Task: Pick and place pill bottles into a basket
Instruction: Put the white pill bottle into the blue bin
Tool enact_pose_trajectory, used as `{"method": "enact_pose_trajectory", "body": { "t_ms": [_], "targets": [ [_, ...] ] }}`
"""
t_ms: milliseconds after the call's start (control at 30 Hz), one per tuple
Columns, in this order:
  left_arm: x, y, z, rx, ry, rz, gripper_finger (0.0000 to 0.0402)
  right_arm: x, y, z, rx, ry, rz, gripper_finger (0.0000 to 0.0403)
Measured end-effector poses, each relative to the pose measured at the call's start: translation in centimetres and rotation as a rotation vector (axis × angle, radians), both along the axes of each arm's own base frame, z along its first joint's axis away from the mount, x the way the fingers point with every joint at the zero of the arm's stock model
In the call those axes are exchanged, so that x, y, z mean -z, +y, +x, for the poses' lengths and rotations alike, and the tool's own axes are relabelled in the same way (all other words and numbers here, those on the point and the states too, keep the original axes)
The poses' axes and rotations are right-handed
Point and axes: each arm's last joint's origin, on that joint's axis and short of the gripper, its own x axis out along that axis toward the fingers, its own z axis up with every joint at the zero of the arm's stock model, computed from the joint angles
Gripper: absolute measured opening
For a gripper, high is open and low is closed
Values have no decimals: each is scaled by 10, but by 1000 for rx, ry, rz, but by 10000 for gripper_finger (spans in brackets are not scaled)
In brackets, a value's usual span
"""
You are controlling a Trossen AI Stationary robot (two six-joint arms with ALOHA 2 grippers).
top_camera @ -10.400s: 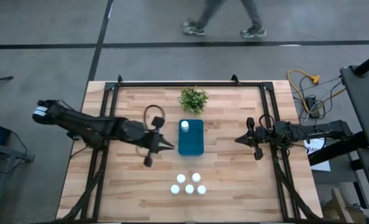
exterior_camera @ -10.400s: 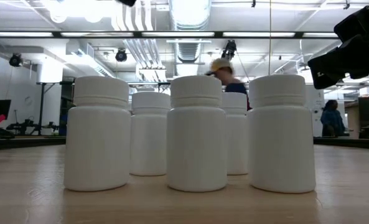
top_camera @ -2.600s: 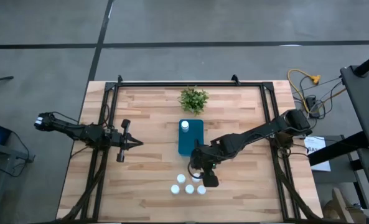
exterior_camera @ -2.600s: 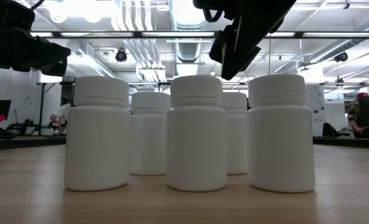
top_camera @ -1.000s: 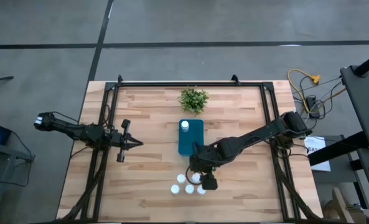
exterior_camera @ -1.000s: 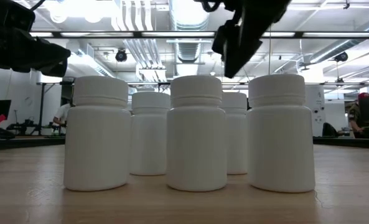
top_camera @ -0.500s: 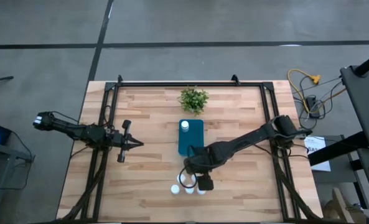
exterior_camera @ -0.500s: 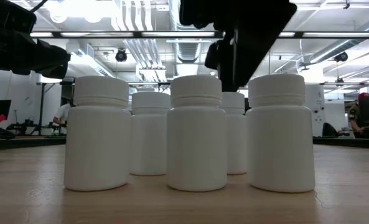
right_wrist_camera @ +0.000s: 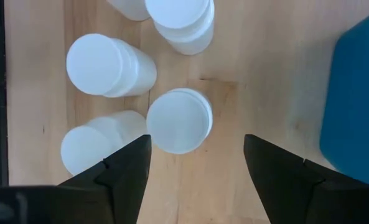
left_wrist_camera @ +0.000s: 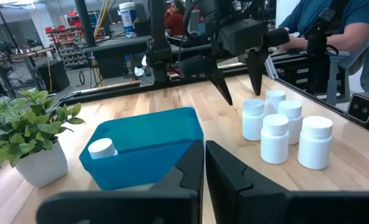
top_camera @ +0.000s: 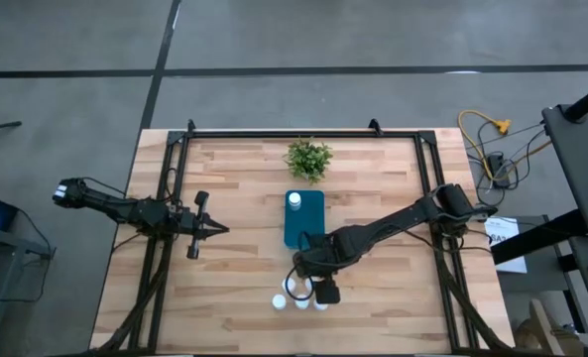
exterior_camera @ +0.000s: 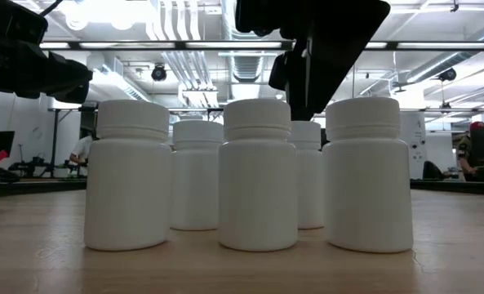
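Several white pill bottles [top_camera: 295, 294] stand upright on their bases in a cluster near the table's front edge, filling the low view [exterior_camera: 258, 175]. One more bottle [left_wrist_camera: 102, 148] sits inside the teal basket [top_camera: 304, 223], at the end nearest the plant. My right gripper [right_wrist_camera: 196, 142] hangs open just above the cluster, pointing steeply down. Its fingers stand on either side of one bottle's cap [right_wrist_camera: 179, 120] without touching it, as the right wrist view also shows. My left gripper [left_wrist_camera: 204, 167] waits shut at the table's left [top_camera: 214, 228].
A small potted plant [top_camera: 308, 157] stands just beyond the basket's far end. Bare wooden tabletop [top_camera: 224, 288] lies left and right of the bottle cluster. Black frame rails [top_camera: 165, 248] run along the table's sides. People show in the room behind.
My right gripper has come down and a little toward the table's near left, ending over the bottle cluster, its fingers now wider apart. It has kept still for the last half second. The bottles have not moved.
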Motion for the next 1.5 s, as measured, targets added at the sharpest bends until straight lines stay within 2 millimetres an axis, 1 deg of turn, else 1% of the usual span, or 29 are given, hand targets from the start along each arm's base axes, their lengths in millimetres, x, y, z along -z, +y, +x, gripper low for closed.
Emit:
{"method": "enact_pose_trajectory", "body": {
  "t_ms": [300,600,667,800,900,1200,1333,1500],
  "targets": [
    [0,0,0,0,0,0,0,0,1,0,12,-4,-6,246],
    [0,0,0,0,0,0,0,-3,9,-1,-2,-12,25,246],
    [0,0,0,0,0,0,0,-7,11,0,-7,-24,32,246],
    [0,0,0,0,0,0,0,-23,15,4,-22,-62,31,246],
    [0,0,0,0,0,0,0,-27,14,4,-24,-69,-2,246],
    [0,0,0,0,0,0,0,-22,13,2,-13,-39,-31,246],
    [0,0,0,0,0,0,0,-16,13,4,-15,-26,-40,246],
    [0,0,0,0,0,0,0,-16,14,6,-22,-43,-36,246]
  ]
}}
